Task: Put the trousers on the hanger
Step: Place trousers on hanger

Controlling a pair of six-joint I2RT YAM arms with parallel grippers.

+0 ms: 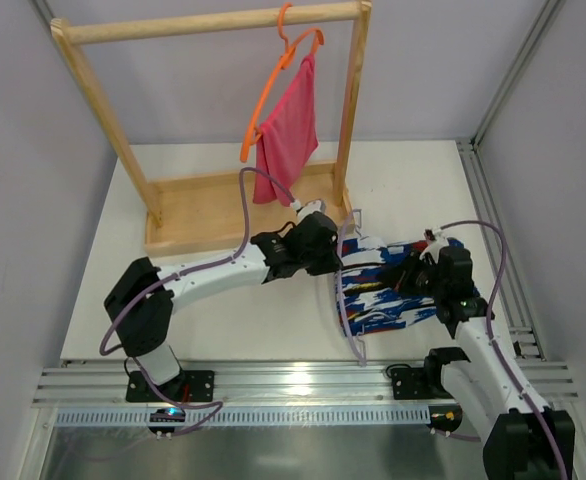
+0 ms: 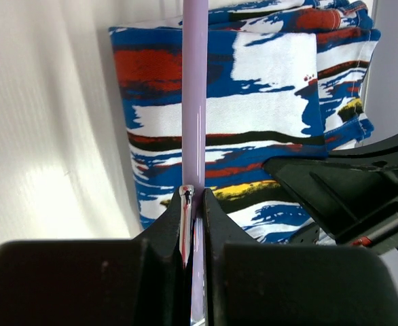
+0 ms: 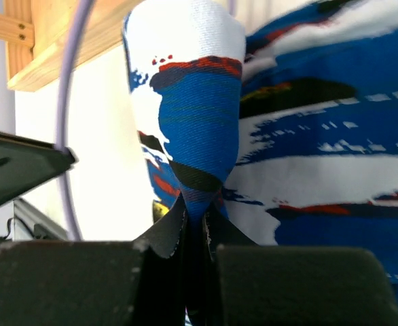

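White table (image 1: pixel 413 180), trousers (image 1: pixel 383 300) near right edge

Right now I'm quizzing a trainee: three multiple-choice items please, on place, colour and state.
1. The pink cloth hangs: A on the orange hanger; B in the left gripper; C over the trousers.
2. The hanger in the left gripper is: A orange; B lilac; C green.
3. The right gripper is: A open; B shut on the trousers; C shut on nothing.
Answers: A, it drapes from that hanger; B, a lilac bar sits in its jaws; B, printed fabric is pinched there.
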